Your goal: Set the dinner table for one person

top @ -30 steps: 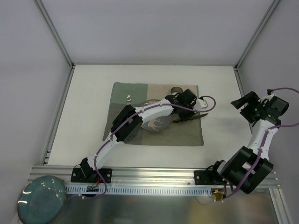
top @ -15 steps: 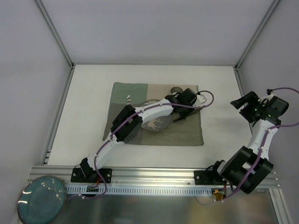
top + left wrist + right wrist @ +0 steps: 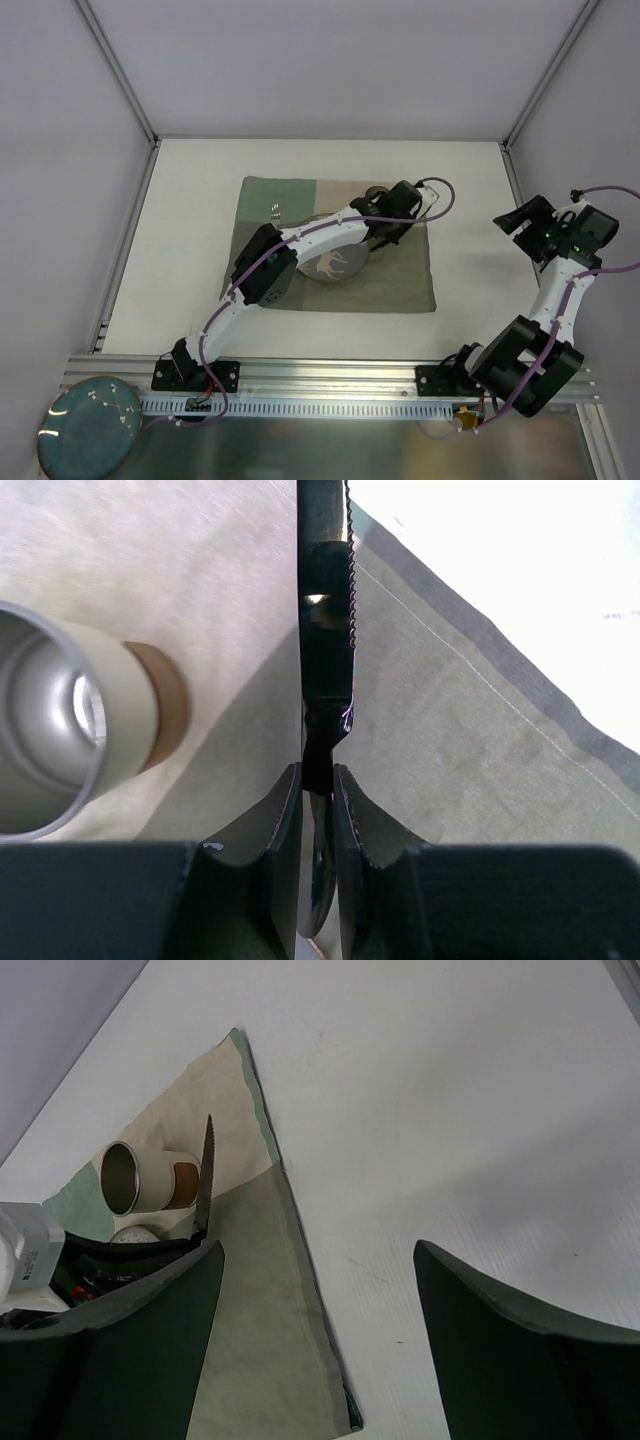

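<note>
While knife (image 3: 325, 630) is pinched in left gripper (image 3: 318, 780), it should be laid flat on mat (image 3: 450, 750) below, clear of cup (image 3: 60, 730) at left; right gripper (image 3: 318, 1250) gapes empty.

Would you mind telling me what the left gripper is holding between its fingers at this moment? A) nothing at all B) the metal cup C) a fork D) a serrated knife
D: in the left wrist view the left gripper is shut on the serrated knife, whose toothed blade points away from the fingers, while the cup sits apart beside it.
</note>
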`<action>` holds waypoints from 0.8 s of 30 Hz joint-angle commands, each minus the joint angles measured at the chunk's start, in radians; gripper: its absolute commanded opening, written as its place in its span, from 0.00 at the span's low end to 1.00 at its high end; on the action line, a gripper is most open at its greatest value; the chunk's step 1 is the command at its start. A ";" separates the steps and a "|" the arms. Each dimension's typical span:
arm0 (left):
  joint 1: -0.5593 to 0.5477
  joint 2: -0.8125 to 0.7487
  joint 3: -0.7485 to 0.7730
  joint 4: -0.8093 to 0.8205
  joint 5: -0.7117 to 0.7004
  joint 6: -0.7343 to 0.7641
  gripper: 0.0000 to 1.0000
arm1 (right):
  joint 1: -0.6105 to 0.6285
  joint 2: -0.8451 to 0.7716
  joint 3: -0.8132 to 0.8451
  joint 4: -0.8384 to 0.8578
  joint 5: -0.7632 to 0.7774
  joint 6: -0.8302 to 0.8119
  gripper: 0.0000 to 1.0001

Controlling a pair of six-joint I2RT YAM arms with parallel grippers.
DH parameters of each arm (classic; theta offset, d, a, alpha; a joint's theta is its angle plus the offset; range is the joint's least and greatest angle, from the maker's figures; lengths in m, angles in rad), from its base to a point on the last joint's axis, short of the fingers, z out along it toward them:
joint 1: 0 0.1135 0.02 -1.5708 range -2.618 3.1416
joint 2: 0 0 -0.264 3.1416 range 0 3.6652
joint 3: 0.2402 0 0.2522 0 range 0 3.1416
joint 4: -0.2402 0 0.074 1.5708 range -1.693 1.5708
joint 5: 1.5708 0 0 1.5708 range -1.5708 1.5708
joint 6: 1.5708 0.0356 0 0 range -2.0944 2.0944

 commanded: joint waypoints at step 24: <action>-0.070 -0.169 0.059 -0.217 -0.176 -0.496 0.00 | 0.142 -0.162 -0.015 0.059 0.132 -0.100 0.81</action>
